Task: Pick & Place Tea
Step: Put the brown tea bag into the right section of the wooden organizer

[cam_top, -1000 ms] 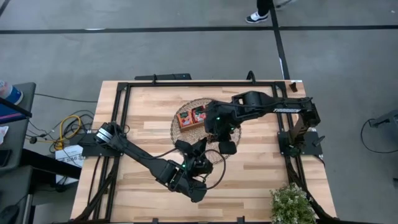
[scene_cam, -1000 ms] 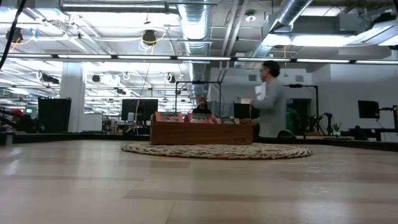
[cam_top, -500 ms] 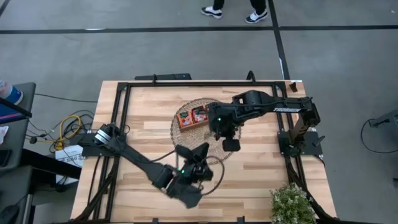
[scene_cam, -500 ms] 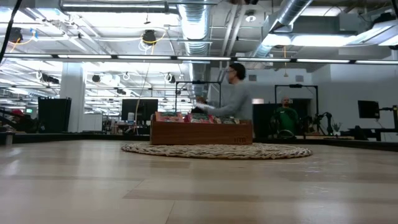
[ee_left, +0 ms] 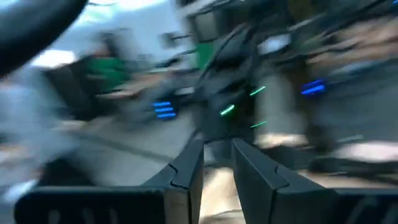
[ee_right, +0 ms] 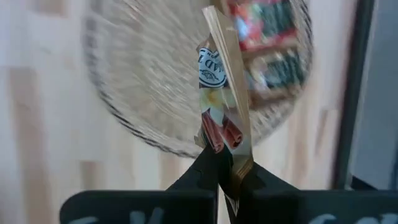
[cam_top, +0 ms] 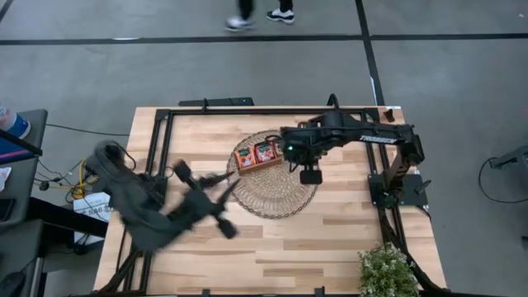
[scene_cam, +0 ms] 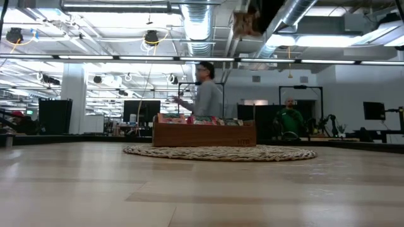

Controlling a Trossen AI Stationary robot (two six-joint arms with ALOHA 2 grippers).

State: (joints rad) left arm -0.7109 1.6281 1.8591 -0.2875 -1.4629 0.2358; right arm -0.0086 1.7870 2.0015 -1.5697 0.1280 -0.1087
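Observation:
The brown wooden tray (cam_top: 277, 163) stands on the far part of the round woven mat (cam_top: 276, 196), with red-orange tea sachets (cam_top: 255, 154) in it. My right gripper (cam_top: 311, 175) hangs high beside the tray's right end, pointing down. It is shut on one tea sachet (ee_right: 219, 74), which shows at the top of the low view (scene_cam: 245, 20). My left gripper (cam_top: 216, 191) is blurred over the table's left half, with a narrow gap between its fingers (ee_left: 186, 171) and nothing in it. My right gripper pinches the sachet by one edge (ee_right: 227, 138) between its two fingers. The fingers come from above and point down. The sachet shows edge-on and hangs below them, lifted clear of the mat.
Black frame rails (cam_top: 165, 132) run along the table's left, far and right sides. A potted plant (cam_top: 386, 272) stands at the near right corner. Cables (cam_top: 91, 169) lie off the left edge. A person (scene_cam: 205, 98) walks in the room behind the tray (scene_cam: 205, 133).
Both grippers stood together over the mat's near edge. My left arm has since swung fast toward the table's left edge and risen. My right gripper has moved toward the far edge, next to the tray, and its sachet has come into the top of the low view.

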